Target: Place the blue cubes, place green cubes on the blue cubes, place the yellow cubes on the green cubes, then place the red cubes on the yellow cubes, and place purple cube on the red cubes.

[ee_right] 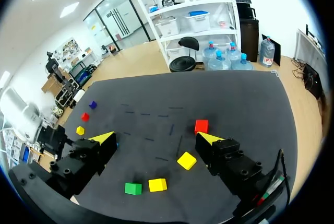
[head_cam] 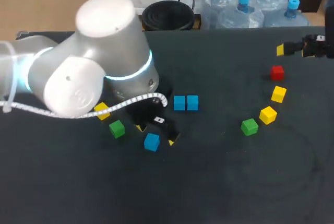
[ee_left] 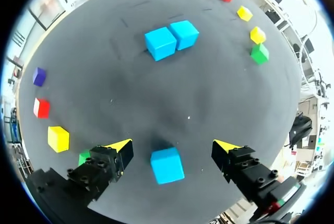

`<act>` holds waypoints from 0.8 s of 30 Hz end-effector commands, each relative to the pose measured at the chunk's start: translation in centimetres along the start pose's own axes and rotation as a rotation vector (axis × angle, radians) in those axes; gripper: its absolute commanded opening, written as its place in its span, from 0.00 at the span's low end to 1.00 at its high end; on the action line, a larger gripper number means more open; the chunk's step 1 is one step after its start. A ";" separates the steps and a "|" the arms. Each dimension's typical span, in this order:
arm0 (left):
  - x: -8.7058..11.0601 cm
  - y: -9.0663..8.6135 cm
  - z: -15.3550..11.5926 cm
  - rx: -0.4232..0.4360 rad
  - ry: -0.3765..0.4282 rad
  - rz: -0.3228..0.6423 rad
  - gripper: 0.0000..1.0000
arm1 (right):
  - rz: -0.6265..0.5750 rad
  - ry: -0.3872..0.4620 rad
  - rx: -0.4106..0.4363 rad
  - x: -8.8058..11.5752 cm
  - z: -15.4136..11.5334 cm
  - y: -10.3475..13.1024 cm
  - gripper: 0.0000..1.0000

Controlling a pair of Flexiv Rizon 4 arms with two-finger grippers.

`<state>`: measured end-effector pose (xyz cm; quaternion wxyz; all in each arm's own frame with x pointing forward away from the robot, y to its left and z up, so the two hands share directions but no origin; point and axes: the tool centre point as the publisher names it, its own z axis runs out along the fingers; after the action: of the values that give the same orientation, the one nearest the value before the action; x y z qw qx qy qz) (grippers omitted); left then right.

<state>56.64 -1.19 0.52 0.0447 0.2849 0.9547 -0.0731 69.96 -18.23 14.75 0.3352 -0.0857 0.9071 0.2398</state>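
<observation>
one cube (ee_left: pixel 167 165) lies between the left fingers (ee_left: pixel 119 146), a close-set pair (ee_left: pixel 171 38) ahead (other cubes (head_cam: pixel 267 114) farther right).

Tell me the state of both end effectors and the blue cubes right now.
Left end effector: open, straddling the lone blue cube without touching it.
Lone blue cube: lying loose, not gripped.
Blue cube pair: side by side, a narrow gap between them, nothing stacked on them.
Right end effector: open, empty.

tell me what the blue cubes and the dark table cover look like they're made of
Blue cubes: likely plastic or painted wood, cannot tell which; even solid colour, flat faces, crisp edges, slight sheen, no gloss.
Table cover: looks like dark matte fabric or a felt-like mat; no reflections, and faint scuffs and ring marks show on it.
</observation>
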 end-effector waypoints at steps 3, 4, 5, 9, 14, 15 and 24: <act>-0.8 0.0 -0.2 -0.040 0.054 -0.033 1.00 | 0.000 0.000 0.003 0.0 -0.1 0.0 1.00; -0.8 0.1 -0.3 -0.048 0.057 -0.042 1.00 | 0.000 0.000 0.003 0.0 -0.1 0.0 1.00; -0.6 0.1 -0.6 -0.061 0.061 -0.054 1.00 | 0.000 0.000 0.003 0.0 -0.1 0.0 1.00; 0.4 0.2 -2.0 -0.109 0.070 -0.090 1.00 | 0.000 0.000 0.003 0.0 -0.1 0.0 1.00; 1.2 0.1 -2.3 -0.101 0.078 -0.107 1.00 | 0.000 0.000 0.003 0.0 -0.1 0.0 1.00; 1.3 0.1 -2.2 -0.097 0.078 -0.110 1.00 | 0.000 0.000 0.003 0.0 -0.1 0.0 1.00; 2.6 0.8 -0.5 -0.071 0.096 -0.137 1.00 | 0.000 0.000 0.003 0.0 -0.1 0.0 1.00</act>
<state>54.92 0.57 0.94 0.0015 0.2208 0.9750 -0.0238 69.96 -18.24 14.75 0.3352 -0.0857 0.9071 0.2398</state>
